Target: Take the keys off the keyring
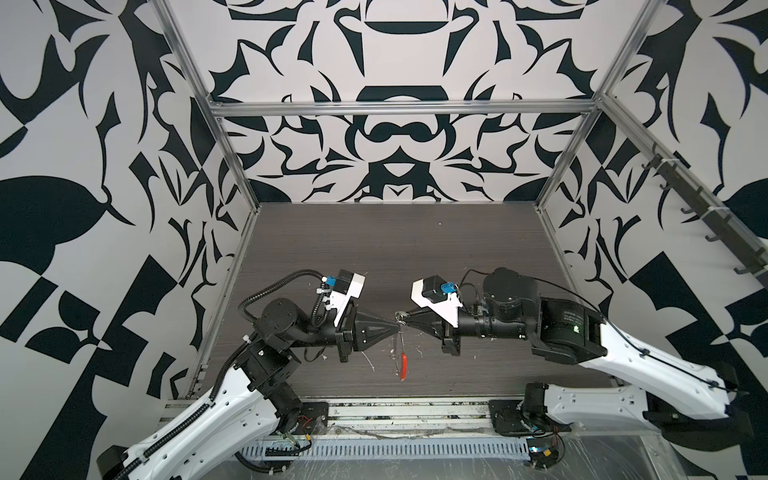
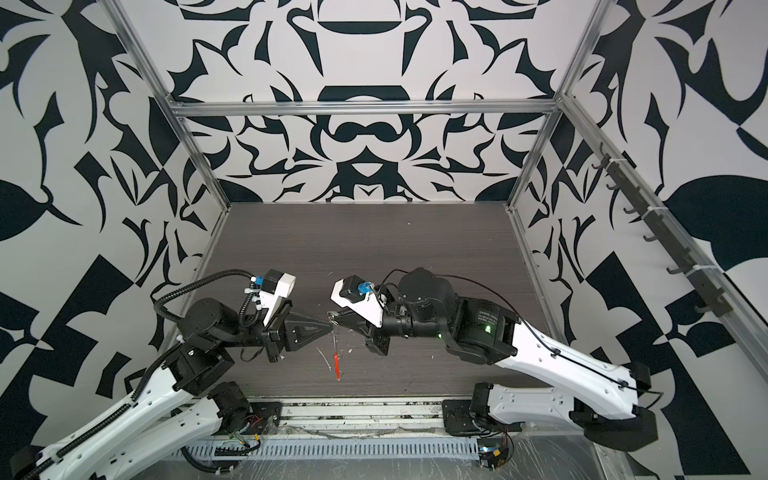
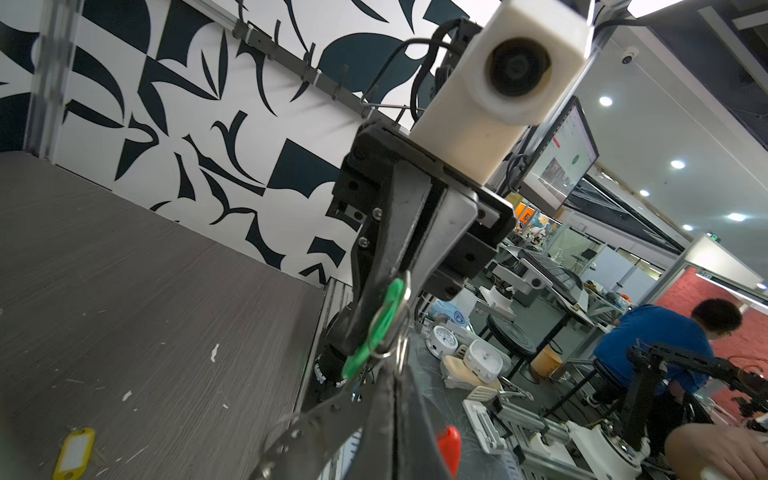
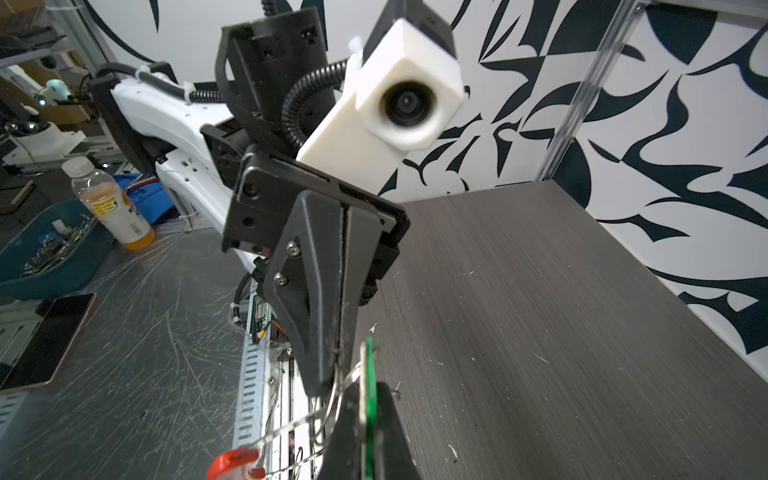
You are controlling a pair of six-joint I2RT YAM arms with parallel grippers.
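Observation:
In both top views my two grippers meet tip to tip above the front middle of the table. My left gripper (image 1: 397, 327) (image 2: 330, 325) is shut on the keyring (image 1: 398, 349), a thin silver hoop that hangs below it with its red sleeve (image 1: 404, 370) (image 2: 337, 368) lowest. In the left wrist view the hoop's perforated arc (image 3: 291, 436) runs out from the shut left gripper (image 3: 394, 374). My right gripper (image 4: 365, 392) (image 1: 405, 318) is shut on the green key (image 4: 369, 374) (image 3: 374, 332), whose small silver loop still circles the hoop. The yellow key (image 3: 75, 453) lies loose on the table, seen only in the left wrist view.
The dark wood-grain table (image 1: 374, 249) is boxed in by patterned walls and aluminium posts. A rail of hooks (image 1: 706, 220) runs along the right wall. A slotted cable tray (image 1: 374, 449) lies along the front edge.

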